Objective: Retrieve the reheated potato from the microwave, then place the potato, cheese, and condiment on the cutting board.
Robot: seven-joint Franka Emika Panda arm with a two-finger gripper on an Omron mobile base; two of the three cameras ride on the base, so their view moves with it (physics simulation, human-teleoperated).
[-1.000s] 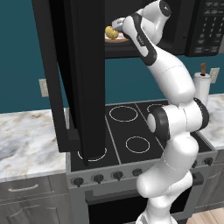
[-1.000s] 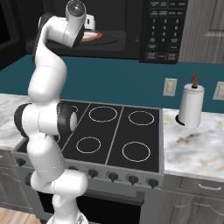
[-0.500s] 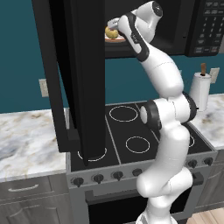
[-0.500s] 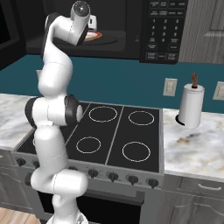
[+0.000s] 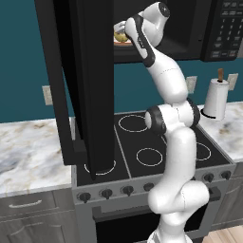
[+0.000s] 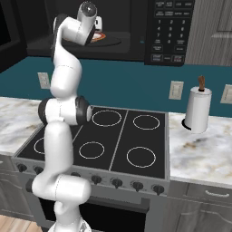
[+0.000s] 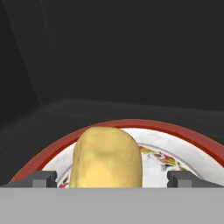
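The task is at its very first step: the microwave (image 6: 136,27) stands with its door (image 5: 90,85) swung wide, a tall black slab down the left centre of the left base view, and the arm reaches up into the cavity at the top of both base views. The potato (image 7: 107,157) has not been lifted; in the hand view it lies low in the centre of the frame on a white plate with a red rim (image 7: 183,133), which rests on the dark cavity floor. The pincer (image 7: 112,178) is released, its jaws spread wide, and the two dark fingertips (image 7: 41,178) stand at either side of the potato's near end with a clear gap on the right and a smaller one on the left, so nothing is grasped yet. A close on the potato looks like the next move, though that is a judgement from the bracketing alone. Everything after that remains: carrying the potato out, and setting it, the cheese and the condiment on the cutting board. In the left base view the potato (image 5: 119,35) shows as a small yellow lump below the hand at the top centre, only partly covered by the arm; in the right base view the plate (image 6: 103,37) edge peeks out behind the hand. The potato's lower edge cannot be made out.
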